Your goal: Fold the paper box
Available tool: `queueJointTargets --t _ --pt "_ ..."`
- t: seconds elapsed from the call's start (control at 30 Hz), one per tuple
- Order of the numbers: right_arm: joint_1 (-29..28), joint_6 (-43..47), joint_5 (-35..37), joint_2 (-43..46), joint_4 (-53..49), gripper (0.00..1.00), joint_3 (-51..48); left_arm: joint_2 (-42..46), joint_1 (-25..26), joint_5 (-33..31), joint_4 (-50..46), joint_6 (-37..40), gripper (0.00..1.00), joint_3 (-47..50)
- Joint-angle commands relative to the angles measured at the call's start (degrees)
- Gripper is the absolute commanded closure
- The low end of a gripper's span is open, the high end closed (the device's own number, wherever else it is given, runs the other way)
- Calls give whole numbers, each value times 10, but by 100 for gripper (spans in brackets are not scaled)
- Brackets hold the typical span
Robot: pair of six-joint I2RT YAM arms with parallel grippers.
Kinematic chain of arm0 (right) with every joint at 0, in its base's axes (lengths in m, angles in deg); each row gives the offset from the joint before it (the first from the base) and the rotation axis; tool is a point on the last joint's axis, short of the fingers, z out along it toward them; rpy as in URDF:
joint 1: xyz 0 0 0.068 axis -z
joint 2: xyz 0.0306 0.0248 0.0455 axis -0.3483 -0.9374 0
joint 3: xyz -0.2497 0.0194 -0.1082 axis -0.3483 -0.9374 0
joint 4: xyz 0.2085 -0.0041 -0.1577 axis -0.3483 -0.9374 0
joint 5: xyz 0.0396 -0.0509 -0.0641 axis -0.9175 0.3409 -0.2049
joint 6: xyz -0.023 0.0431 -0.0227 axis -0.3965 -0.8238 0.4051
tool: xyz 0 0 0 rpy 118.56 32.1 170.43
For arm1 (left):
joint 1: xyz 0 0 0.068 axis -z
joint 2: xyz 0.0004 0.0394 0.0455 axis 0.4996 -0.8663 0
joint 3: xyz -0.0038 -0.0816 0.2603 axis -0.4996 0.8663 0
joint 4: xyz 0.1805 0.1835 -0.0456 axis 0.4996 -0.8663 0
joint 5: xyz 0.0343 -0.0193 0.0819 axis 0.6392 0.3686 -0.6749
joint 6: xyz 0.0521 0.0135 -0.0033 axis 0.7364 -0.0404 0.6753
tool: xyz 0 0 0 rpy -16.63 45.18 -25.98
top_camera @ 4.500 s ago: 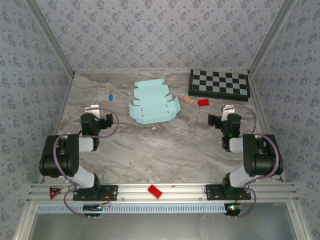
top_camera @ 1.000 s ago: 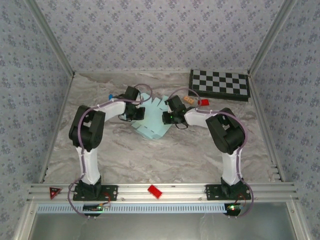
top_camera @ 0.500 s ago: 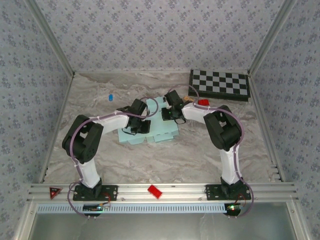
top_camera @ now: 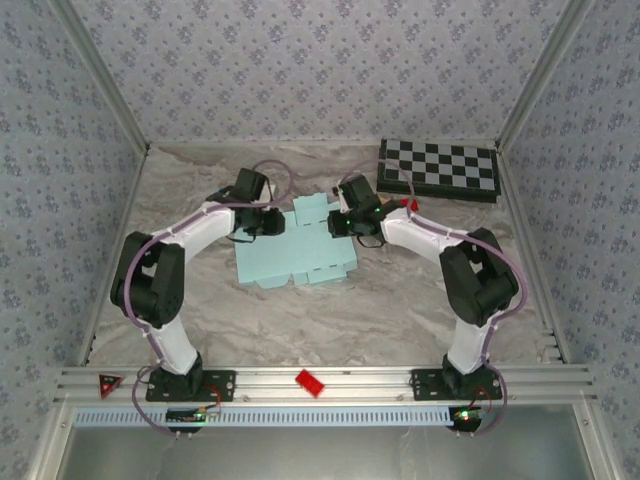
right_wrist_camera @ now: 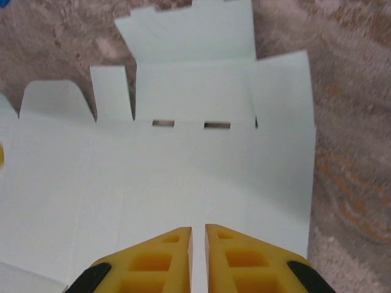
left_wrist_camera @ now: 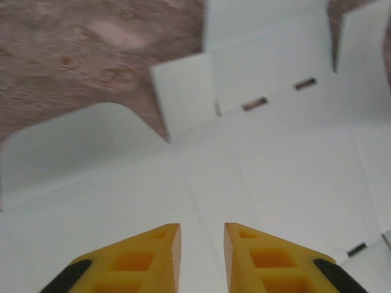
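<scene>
You've got a marble-look tabletop [top_camera: 330,310] enclosed by floral-patterned walls [top_camera: 320,70]. A black-and-white chessboard [top_camera: 440,168] lies flat at your far right corner. A small red block [top_camera: 409,204] sits just in front of it, partly hidden. Another red block [top_camera: 309,383] rests on the aluminium rail [top_camera: 330,378] at your near edge, and a red triangle sticker [top_camera: 108,382] marks its left end.

On the marbled table: 1 flat pale-blue die-cut card sheet, i.e. the paper box [top_camera: 295,250], 1 black-and-white checkered board [top_camera: 440,168], 2 small red blocks [top_camera: 310,383], 1 red triangle sticker [top_camera: 108,383], 2 robot arms w/ yellow-fingered grippers.
</scene>
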Motion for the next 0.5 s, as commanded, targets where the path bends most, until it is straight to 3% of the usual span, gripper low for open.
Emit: queueJointTargets --t 0.0,0.2,0.47 --pt "-16 -31 -12 9 -6 86 -44 -26 -16 19 -13 43 80 -14" --pt "-35 -56 -13 -6 16 88 -78 -42 -28 23 -5 54 95 9" --pt "-24 -48 -5 -47 -7 89 -57 -6 -17 5 -1 17 95 95"
